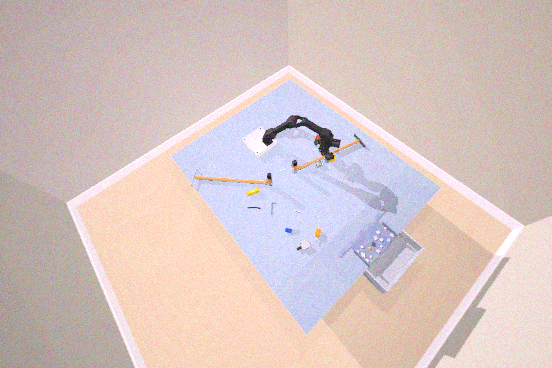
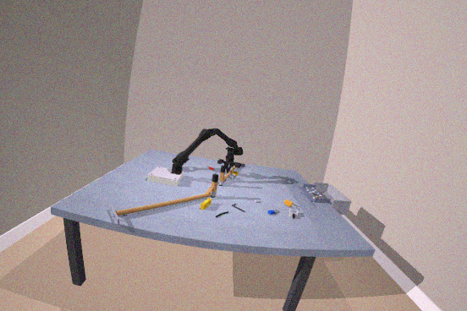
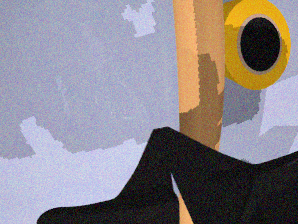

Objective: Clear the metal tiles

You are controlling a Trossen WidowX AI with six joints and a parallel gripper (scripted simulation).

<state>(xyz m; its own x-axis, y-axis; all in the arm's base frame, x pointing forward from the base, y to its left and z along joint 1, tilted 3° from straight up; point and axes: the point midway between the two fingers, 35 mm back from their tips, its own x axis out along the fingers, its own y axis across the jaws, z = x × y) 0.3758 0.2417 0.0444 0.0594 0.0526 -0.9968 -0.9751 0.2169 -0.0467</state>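
A wooden-handled tool with a dark crosswise blade (image 1: pixel 345 148) (image 2: pixel 230 173) (image 3: pixel 200 75) lies at the back, with an upright black-topped grip at its near end. My gripper (image 1: pixel 329 156) (image 2: pixel 228 169) (image 3: pixel 161 135) is shut and empty, low over its handle; the handle passes behind the fingers in the wrist view. A second wooden-handled tool (image 1: pixel 232 180) (image 2: pixel 161 204) with a pale, thin head lies at the left. Several small tiles lie on the bench plate (image 1: pixel 367 240), beside the catch box (image 1: pixel 379 281) (image 2: pixel 338 202) at the table's edge. Any gap between fingers and handle is unclear.
A yellow ring-shaped thing (image 1: pixel 333 159) (image 3: pixel 233 60) sits right beside the handle. A red thing (image 1: pixel 317 138) is near the arm. A yellow block (image 1: pixel 253 192) (image 2: pixel 206 204), a blue piece (image 1: pixel 288 230) (image 2: pixel 271 212) and an orange piece (image 1: pixel 318 233) (image 2: pixel 288 203) lie nearer the front.
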